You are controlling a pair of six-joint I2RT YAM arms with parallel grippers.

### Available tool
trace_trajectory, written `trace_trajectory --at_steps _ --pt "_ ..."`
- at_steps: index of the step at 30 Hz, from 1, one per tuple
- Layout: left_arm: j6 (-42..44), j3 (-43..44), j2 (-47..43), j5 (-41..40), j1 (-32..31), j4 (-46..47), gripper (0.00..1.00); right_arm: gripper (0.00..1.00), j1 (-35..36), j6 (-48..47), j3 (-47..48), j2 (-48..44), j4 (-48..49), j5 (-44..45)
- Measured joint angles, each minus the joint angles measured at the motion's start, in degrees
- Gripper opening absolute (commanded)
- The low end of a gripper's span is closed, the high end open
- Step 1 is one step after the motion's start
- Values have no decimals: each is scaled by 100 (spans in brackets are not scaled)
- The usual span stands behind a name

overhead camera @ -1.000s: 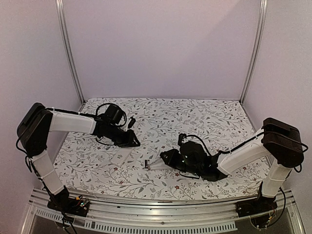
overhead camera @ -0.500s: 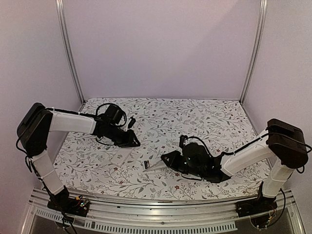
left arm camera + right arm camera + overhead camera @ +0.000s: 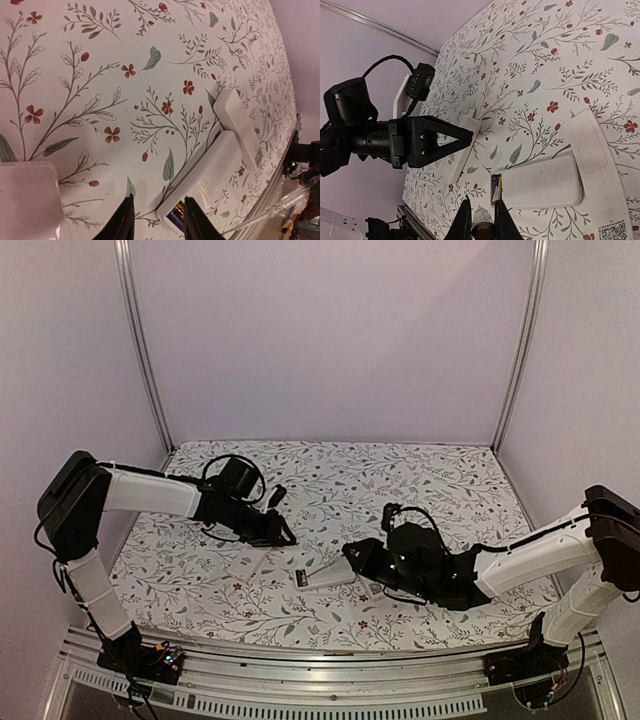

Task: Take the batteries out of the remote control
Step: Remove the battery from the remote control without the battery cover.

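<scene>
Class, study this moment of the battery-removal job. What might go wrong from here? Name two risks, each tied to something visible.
1. The remote lies loose on the table. The left claw is open near it, gripping nothing, so a push from the pen-like tool in the right claw may just slide it.
2. A battery shows at the remote's end; pried hard, it might pop out and roll away.

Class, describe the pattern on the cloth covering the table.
White cloth with grey-green leafy sprigs and small red flowers; clearest in the left wrist view.
</scene>
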Motion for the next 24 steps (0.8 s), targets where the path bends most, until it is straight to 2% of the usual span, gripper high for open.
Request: trace_trajectory --at_steps 11,24 --pt "-28 -31 490 203 -321 -26 20 0 0 -304 542 155 -662 304" --pt "-22 -83 540 275 -424 -76 9 0 0 -407 1097 647 -1248 424"
